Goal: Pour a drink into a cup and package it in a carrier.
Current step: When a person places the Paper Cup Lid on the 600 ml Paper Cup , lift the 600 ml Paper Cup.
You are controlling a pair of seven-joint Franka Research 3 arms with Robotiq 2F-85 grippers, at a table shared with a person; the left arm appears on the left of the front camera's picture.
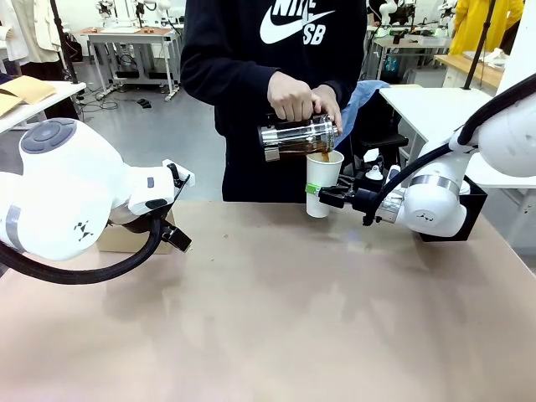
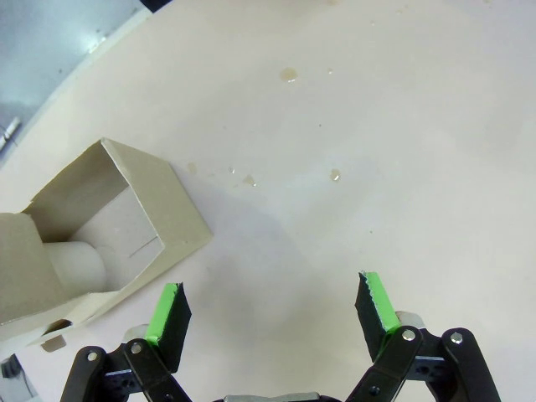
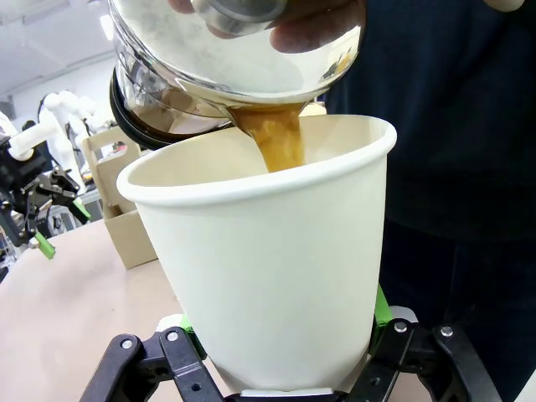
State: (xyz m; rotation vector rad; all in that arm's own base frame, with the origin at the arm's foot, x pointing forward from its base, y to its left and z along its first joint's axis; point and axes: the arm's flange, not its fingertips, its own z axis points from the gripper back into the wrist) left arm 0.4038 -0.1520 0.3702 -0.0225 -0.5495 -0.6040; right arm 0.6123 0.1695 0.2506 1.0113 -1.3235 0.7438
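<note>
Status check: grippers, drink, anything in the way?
Left gripper open, beside carrier. Right gripper shut on cup. Person's hand tipping pot, drink pouring in. No obstruction seen.

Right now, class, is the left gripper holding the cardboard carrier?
No: the left gripper stands open, nothing between its pads, the carrier beside it.

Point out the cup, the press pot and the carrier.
cup (image 1: 325, 172), front view, upper wall.
press pot (image 1: 295, 136), front view, glass body.
carrier (image 2: 172, 205), left wrist view, side wall.
</note>
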